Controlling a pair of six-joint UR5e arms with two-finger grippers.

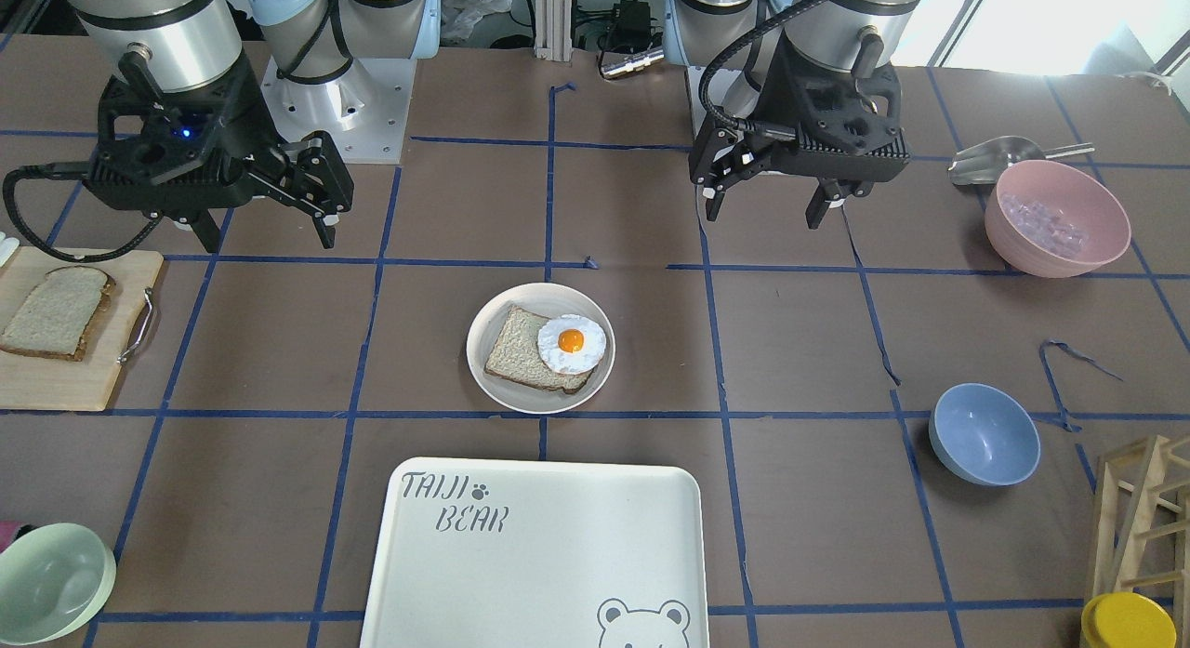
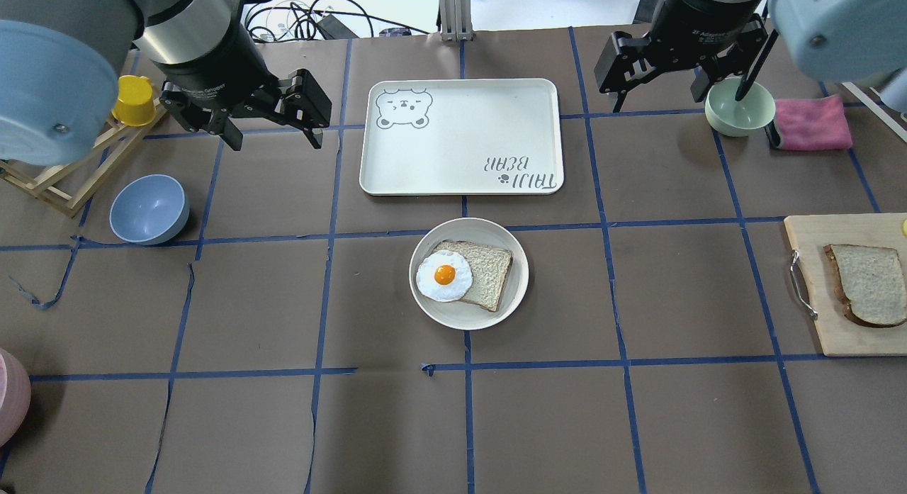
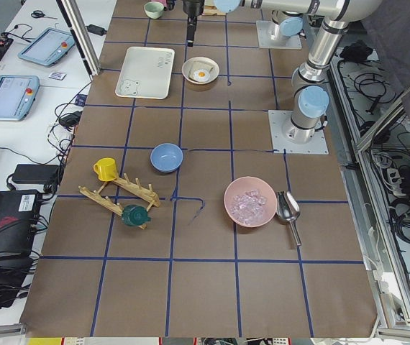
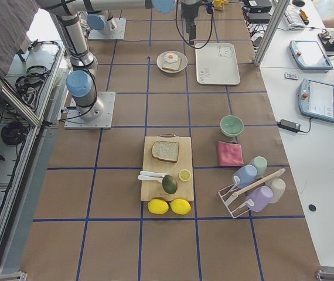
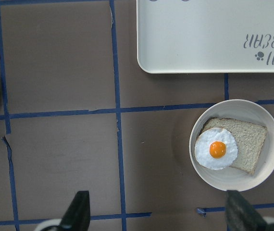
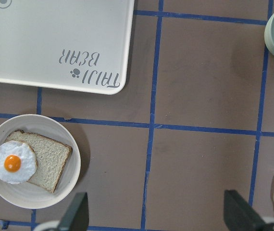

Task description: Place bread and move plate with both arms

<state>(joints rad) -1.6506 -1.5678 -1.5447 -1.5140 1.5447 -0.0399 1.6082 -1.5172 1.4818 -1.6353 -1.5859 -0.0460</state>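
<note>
- black two-finger left claw (image 2: 273, 141): spread wide, empty, high above the brown paper-covered table (image 2: 680, 423); parked clear, probably to avoid knocking anything.
- black two-finger right claw (image 2: 655, 103): likewise wide apart, gripping nothing.
- well out to the right claw's outer side: flat grey-beige wholemeal bread slice (image 2: 868, 285) with a domed edge, lying on a pale wooden cutting board (image 2: 815, 338), untouched.
- below and between both claws: round cream-white plate (image 2: 469, 322), carrying a squarer bread slice (image 2: 489, 267) overlapped by a white-and-orange fried egg (image 2: 444, 275); looks ready for a top slice.
- straight between the claws in the overhead view: rectangular cream tray (image 2: 460, 136), probably the plate's destination.
- judged stage: nothing begun; right claw nearest for fetching the bread.
</note>
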